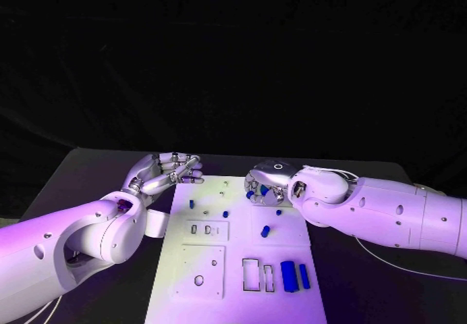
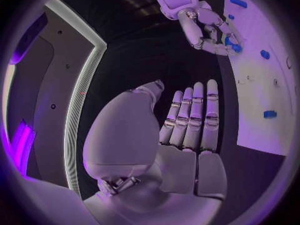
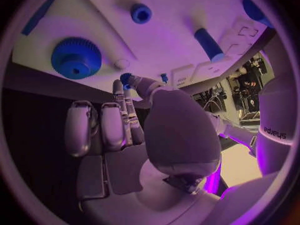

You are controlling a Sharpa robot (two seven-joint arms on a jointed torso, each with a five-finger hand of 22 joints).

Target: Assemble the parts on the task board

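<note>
Task board [image 1: 233, 283], right hand [image 1: 264, 183] pinching blue part [image 2: 235, 46], gear [image 3: 75, 58] beside.

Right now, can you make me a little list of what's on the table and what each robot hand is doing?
Board: white task board in the middle of the black table
Parts: small blue parts on the board, two long ones near its front right
Gear: blue gear lying on the board
Left robot hand: open, holds nothing, hangs at the board's far left corner
Right robot hand: over the board's far end, pinching a small blue part
</note>
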